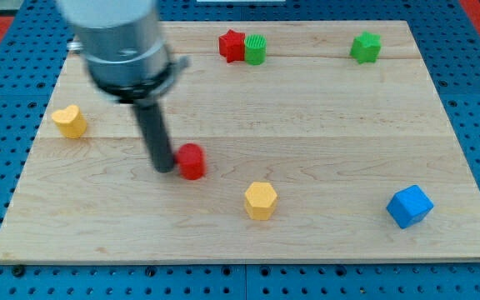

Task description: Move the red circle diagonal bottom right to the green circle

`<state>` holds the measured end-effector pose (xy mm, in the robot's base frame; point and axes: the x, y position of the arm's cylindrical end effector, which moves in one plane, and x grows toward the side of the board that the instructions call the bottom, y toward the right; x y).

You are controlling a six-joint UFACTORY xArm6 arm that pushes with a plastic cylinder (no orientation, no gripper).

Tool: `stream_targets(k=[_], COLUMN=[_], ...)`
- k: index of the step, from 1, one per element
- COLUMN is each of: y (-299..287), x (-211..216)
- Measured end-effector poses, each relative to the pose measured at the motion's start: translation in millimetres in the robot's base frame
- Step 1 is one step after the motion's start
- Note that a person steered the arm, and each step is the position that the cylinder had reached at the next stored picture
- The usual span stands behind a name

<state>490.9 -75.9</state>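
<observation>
Pushing is under way: my tip (164,167), a bare rod holding nothing, touches the red circle (192,161) from the view's left, and next must drive it up-right toward the green circle (255,50).

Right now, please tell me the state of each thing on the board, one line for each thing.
My tip: on the board, against the red circle's left side.
Red circle: upright, touching my tip, far below the green circle.
Green circle: upright, touching the red star.
Red star: at the top edge, against the green circle.
Green star: alone, top right.
Yellow heart: alone, left.
Yellow hexagon: alone, bottom middle.
Blue cube: alone, bottom right.
</observation>
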Motion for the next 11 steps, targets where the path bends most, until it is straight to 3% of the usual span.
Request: stream_targets(k=[2, 3, 5, 6, 7, 9, 11], y=[2.8, 37.2, 176.8, 195.3, 189.9, 111.9, 56.3], x=[14.4, 16.7, -62.8, -77.2, -76.2, -43.2, -49.1])
